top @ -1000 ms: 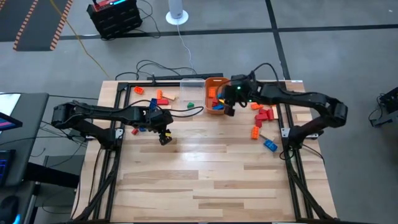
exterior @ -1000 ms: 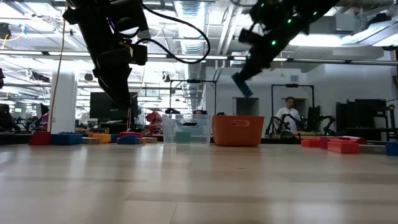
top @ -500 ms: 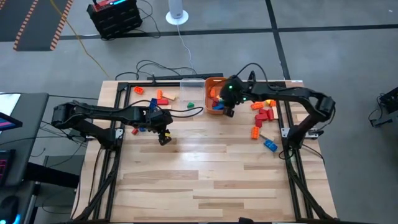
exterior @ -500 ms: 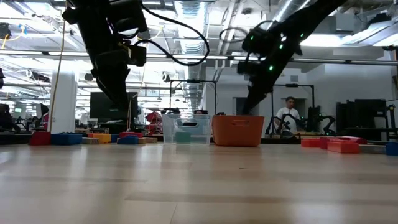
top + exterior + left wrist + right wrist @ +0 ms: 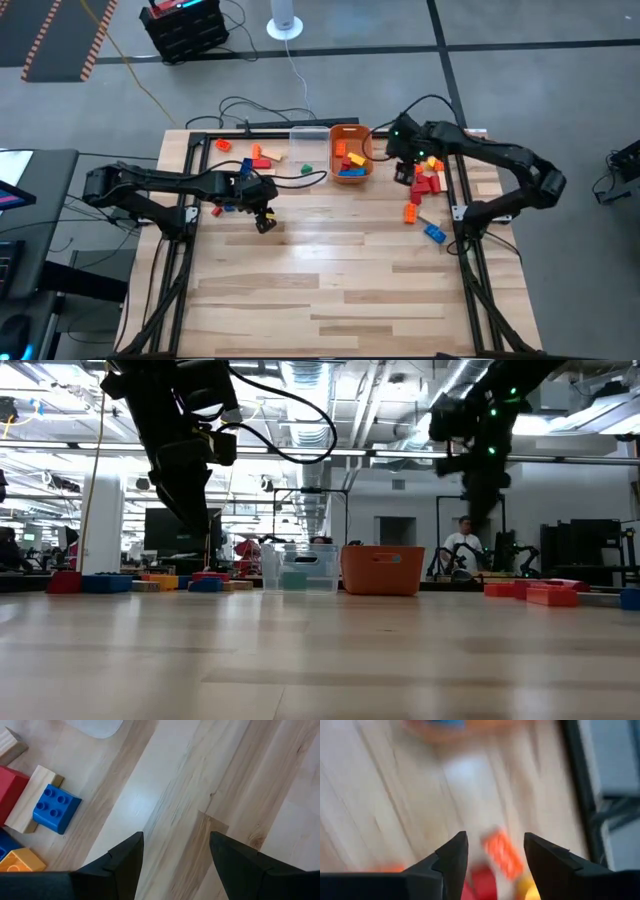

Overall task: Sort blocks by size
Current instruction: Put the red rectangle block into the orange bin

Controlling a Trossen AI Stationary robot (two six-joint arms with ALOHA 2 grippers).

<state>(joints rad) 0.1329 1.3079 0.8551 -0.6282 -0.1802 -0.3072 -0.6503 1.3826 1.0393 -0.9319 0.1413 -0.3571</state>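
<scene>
Right gripper (image 5: 403, 176) has swung off the orange tub (image 5: 350, 159) to above the red blocks (image 5: 428, 184), fingers apart, empty.
The left wrist view shows a studded blue block (image 5: 56, 808) beside plain wood on the table (image 5: 330, 270); left gripper (image 5: 265, 224) open, empty.

I count two arms over the counter (image 5: 330, 270), each with one tool: left tool (image 5: 265, 222) and right tool (image 5: 403, 176). Two tubs sit at upper centre: one clear tub (image 5: 309, 150), one orange tub (image 5: 351, 133). Loose blocks form two groups: left group (image 5: 258, 156), right group (image 5: 424, 185). Individual block totals cannot be resolved.
</scene>
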